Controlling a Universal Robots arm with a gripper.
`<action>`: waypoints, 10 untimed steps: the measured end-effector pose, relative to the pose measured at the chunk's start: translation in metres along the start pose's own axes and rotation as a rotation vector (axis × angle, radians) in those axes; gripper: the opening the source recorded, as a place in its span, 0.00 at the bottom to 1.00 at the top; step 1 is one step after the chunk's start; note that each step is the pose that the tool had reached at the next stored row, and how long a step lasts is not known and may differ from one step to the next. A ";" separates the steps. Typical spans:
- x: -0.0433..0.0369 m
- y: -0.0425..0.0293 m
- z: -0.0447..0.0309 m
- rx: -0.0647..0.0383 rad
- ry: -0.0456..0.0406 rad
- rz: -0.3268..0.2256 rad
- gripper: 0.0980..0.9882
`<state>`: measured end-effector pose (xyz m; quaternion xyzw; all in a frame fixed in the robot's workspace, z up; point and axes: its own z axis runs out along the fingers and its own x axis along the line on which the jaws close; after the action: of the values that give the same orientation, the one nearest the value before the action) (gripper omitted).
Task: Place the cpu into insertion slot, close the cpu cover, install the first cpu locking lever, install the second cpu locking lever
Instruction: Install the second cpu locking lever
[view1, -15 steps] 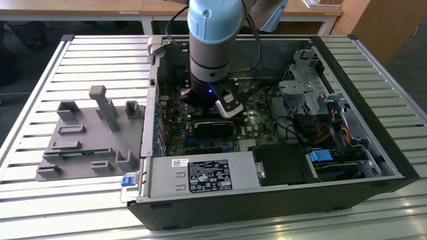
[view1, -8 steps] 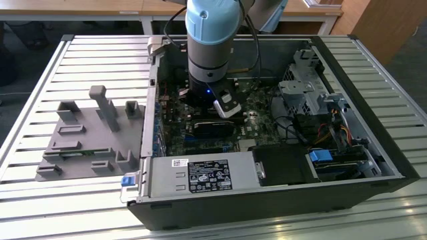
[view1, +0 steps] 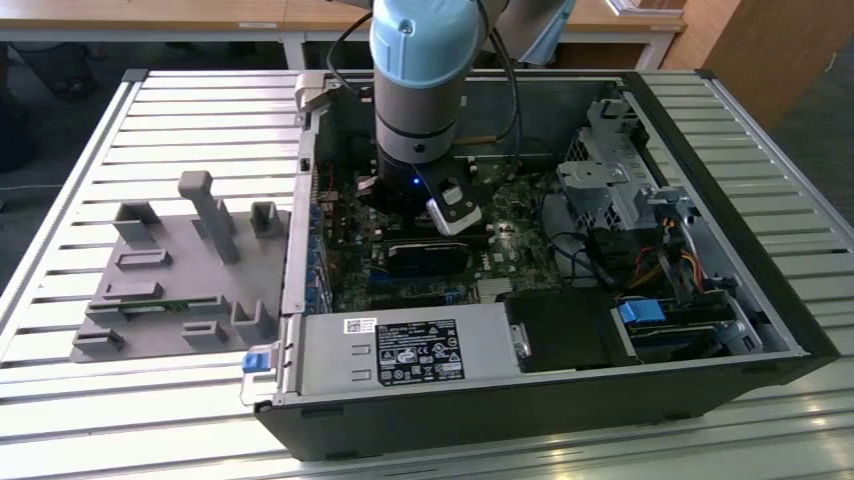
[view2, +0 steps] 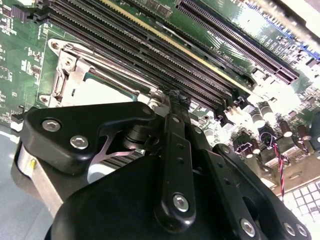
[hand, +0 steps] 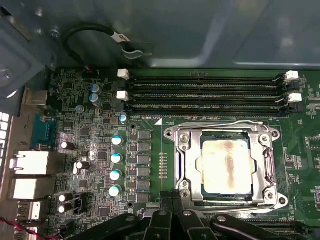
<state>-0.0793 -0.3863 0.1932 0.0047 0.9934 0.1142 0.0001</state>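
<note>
Cpu (hand: 226, 166): seated in the socket on the motherboard (hand: 95, 150), silver top stained tan; in the second wrist view partly hidden behind the gripper's black linkage, a pale corner showing (view2: 102, 90)

Cover (hand: 186, 165): silver frame lying flat around the cpu, closed; near edge cut off by the gripper in the first wrist view. Levers: thin, hard to tell from the frame; latching cannot be judged

Gripper (view2: 175, 96): fingers brought together to a narrow tip, nothing visibly held; tip at the socket's edge beside the memory slots (view2: 150, 45), contact unclear. In the first wrist view its fingertips sit just beside the socket

Arm (view1: 416, 90): upright, reaching straight down into the open case (view1: 747, 300); in the exterior view it hides the socket

Grey fixture (view1: 174, 270): on the slatted table (view1: 80, 420), the exterior view's left of the case
</note>
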 end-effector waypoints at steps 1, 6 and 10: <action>0.0000 0.0003 -0.0009 -0.001 -0.0002 0.000 0.01; 0.0002 0.0018 -0.0074 0.000 0.0000 0.000 0.01; 0.0002 0.0033 -0.0140 0.000 0.0000 0.000 0.01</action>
<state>-0.0795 -0.3863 0.2076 0.0047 0.9934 0.1142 0.0001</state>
